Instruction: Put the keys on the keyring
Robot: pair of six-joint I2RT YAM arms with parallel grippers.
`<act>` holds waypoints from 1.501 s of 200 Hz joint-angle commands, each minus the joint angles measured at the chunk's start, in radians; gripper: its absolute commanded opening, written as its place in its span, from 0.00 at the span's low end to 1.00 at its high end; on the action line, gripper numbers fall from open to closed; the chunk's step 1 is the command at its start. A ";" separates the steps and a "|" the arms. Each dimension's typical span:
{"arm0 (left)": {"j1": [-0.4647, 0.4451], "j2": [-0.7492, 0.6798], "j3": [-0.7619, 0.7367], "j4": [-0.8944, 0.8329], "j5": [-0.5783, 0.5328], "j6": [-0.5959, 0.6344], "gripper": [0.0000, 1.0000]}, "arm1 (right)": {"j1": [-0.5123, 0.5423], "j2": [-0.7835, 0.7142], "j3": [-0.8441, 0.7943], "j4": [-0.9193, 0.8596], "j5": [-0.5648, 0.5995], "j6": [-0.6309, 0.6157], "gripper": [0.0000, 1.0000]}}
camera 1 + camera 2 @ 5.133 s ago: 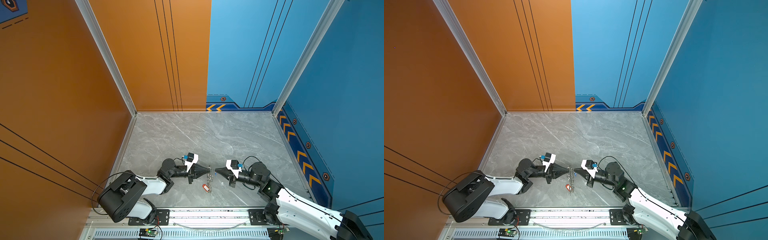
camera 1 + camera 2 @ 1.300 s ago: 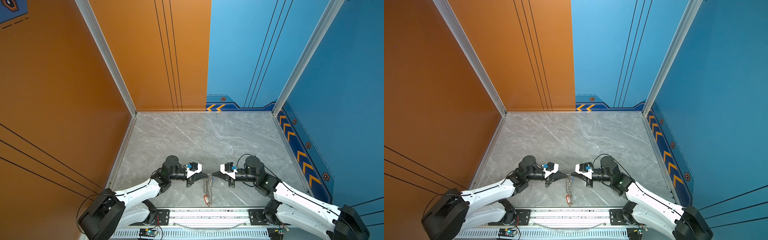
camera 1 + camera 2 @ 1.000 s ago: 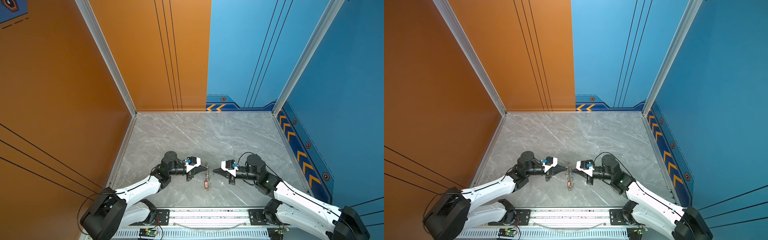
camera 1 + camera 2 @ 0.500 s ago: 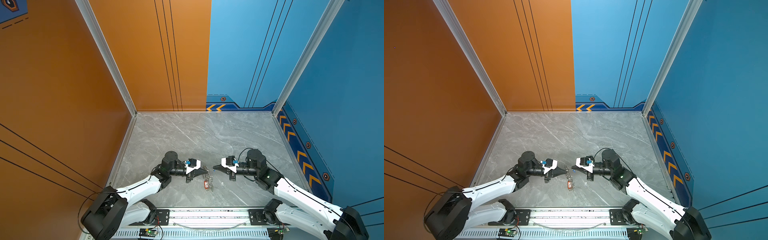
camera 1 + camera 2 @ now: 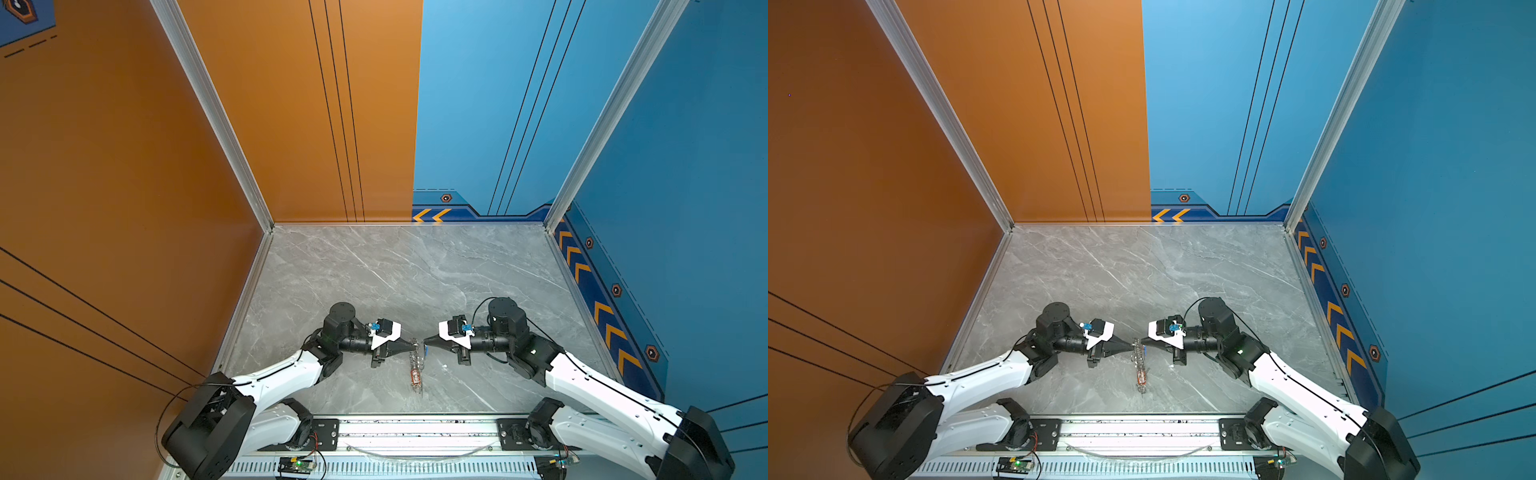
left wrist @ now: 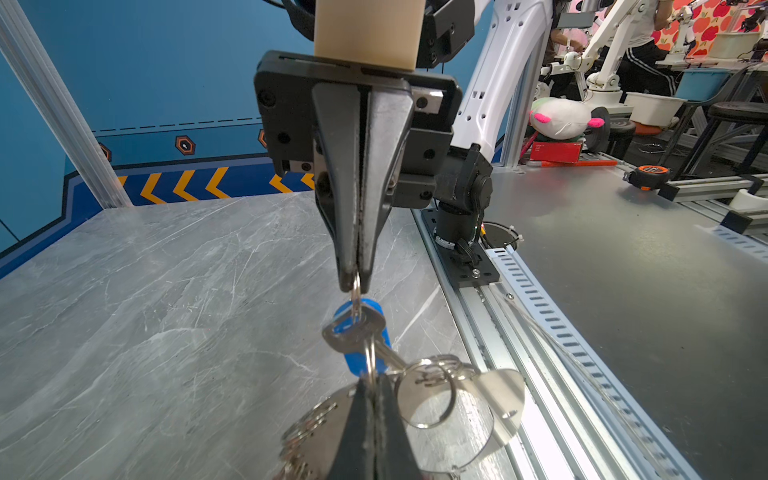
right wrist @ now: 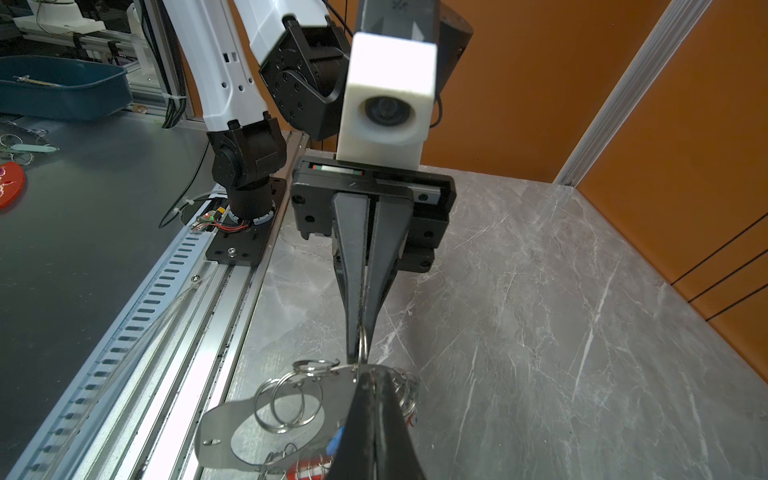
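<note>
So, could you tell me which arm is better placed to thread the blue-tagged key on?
Probably the right: the right gripper is shut on the ring of the blue-tagged key and can carry it; the left gripper, shut on the keyring, only steadies it.

A grey marble table [image 5: 374,270] sits in a booth. Orange walls [image 5: 124,166] stand at the left and back and blue walls [image 5: 685,166] at the right, joined by aluminium posts [image 5: 208,108]. Yellow chevrons [image 5: 590,282] line the blue base. A metal rail [image 5: 415,428] edges the front. The light is even.
</note>
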 commanded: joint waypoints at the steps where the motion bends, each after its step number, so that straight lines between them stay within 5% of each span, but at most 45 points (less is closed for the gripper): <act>1: 0.005 -0.002 0.010 0.006 0.047 0.000 0.00 | 0.007 0.008 0.021 -0.022 -0.013 -0.020 0.00; 300: -0.012 0.004 0.009 0.007 0.024 -0.005 0.00 | 0.089 -0.025 0.034 -0.013 0.070 -0.020 0.00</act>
